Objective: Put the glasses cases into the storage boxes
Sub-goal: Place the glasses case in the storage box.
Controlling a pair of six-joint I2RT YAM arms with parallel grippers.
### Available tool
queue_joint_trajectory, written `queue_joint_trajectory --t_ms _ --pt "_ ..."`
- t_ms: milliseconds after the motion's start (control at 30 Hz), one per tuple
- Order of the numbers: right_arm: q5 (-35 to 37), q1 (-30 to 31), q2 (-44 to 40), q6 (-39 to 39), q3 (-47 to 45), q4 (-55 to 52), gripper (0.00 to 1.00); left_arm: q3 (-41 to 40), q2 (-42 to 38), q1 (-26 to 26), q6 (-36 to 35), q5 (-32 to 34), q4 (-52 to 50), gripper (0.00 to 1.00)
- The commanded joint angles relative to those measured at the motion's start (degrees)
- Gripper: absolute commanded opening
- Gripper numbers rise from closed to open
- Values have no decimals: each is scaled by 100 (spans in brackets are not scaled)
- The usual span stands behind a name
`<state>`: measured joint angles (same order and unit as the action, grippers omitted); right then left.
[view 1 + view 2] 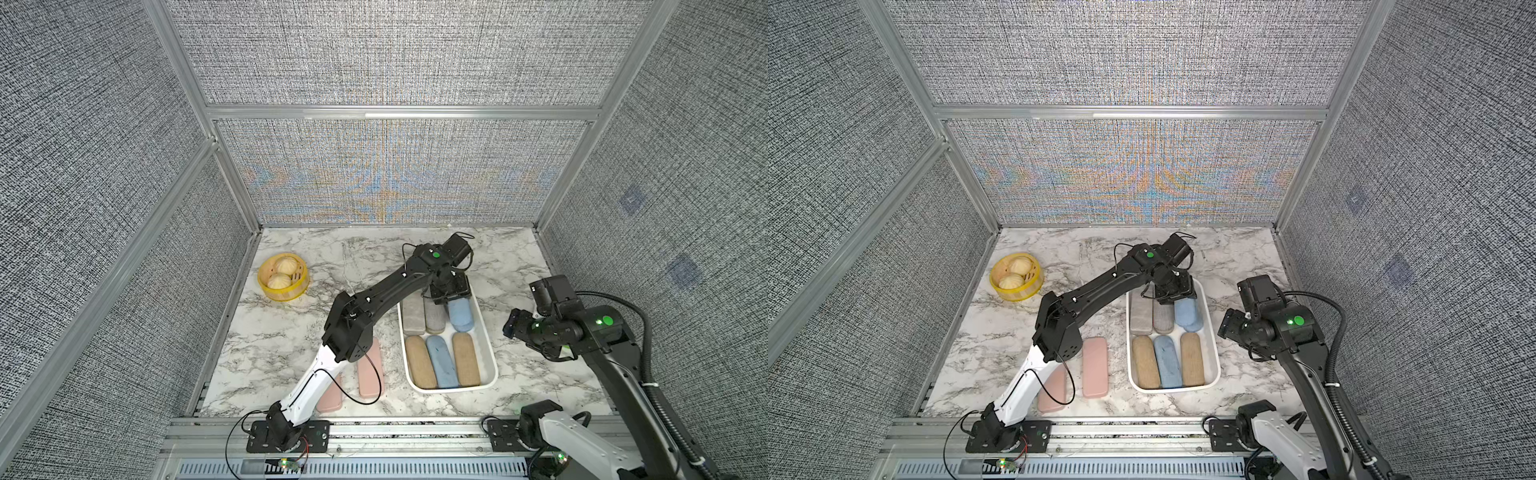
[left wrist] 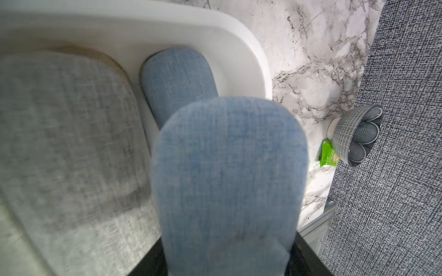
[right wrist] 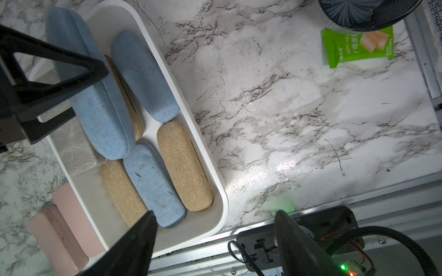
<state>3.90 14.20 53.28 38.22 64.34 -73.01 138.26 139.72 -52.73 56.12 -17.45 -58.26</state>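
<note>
One blue case (image 3: pixel 95 90) clamped in left gripper (image 1: pixel 449 296) | tray (image 3: pixel 191 229) directly beneath, case's long axis along tray's length | right gripper (image 3: pixel 214 212) spread, empty

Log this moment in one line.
left gripper: shut on light blue case over tray | right gripper: open, empty | two pink cases on table

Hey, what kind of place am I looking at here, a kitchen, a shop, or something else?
Most likely a robot test cell in a lab: grey fabric panels in an aluminium frame box in a marble-patterned tabletop, and the left arm and right arm are mounted on its front rail.
</note>
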Motion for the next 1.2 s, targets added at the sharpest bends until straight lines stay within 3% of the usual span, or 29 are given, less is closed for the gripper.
queue_joint_trajectory --t_ms 0,400,567,600,633,667,933,1167 --pt "-66 -4 -58 -16 -26 -71 79 217 189 8 66 -127 39 55" --pt "-223 -5 -151 -134 -105 -46 79 338 515 123 195 -140 245 57" --pt "-250 -5 -159 -196 -81 -89 79 591 727 166 216 -182 236 64" --pt "-248 -5 -163 -209 -79 -107 79 621 738 175 219 -175 241 69" --pt "-228 -5 -166 -217 -71 -125 79 626 736 175 232 -179 253 88" --pt "-217 -5 -171 -224 -65 -141 79 624 743 184 241 -180 254 99" --pt "-315 -5 -133 -233 43 -91 79 582 639 185 206 -214 262 99" --pt "-522 3 -83 -270 242 -38 79 329 52 138 -92 58 17 99"
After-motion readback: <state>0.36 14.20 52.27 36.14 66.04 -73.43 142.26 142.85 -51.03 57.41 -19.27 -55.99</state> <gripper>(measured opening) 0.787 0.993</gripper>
